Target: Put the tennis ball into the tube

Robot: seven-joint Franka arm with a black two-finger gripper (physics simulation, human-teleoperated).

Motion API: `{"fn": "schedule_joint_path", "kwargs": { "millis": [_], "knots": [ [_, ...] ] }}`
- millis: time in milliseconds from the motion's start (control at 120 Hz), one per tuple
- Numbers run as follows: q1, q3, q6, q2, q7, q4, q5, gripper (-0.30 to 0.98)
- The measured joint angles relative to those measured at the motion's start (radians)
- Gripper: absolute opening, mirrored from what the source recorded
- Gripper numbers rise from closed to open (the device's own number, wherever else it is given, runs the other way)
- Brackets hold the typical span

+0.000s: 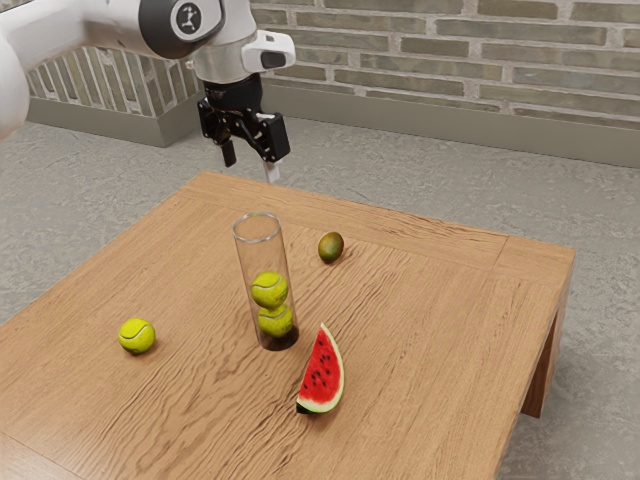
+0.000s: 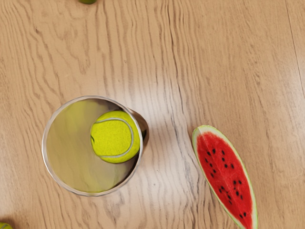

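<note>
Red watermelon wedge [image 1: 323,376] nearest; loose, fuzzy yellow tennis ball [image 1: 137,336] off to the side of the open, empty end effector [image 1: 250,170], toward the exterior view's left.

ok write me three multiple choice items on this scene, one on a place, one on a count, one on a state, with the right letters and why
1. Where is the watermelon slice?
A) in the tube
B) on the floor
C) on the table

2. How many tennis balls are in the tube?
A) one
B) two
C) three

3. How is the gripper?
A) open
B) shut on a ball
C) shut on the watermelon slice

1: C, it lies on the wood beside the tube.
2: B, two show stacked through the clear wall; the loose ball lies outside.
3: A, its fingers stand apart with nothing between them.
</note>
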Motion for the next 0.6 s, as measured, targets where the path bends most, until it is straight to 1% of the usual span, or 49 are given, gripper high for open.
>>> {"fn": "schedule_joint_path", "kwargs": {
  "millis": [83,175,308,483,600],
  "knots": [
    [0.000,-0.001,0.001,0.000,0.004,-0.008,0.000,0.67],
    [0.005,0.006,0.000,-0.022,0.007,-0.057,0.005,0.67],
    [0.104,0.012,0.008,-0.084,0.011,-0.204,0.014,0.67],
    [0.237,0.032,0.116,-0.106,0.017,-0.425,0.015,0.67],
    [0.262,0.071,0.220,-0.104,0.026,-0.536,0.015,0.67]
  ]
}}
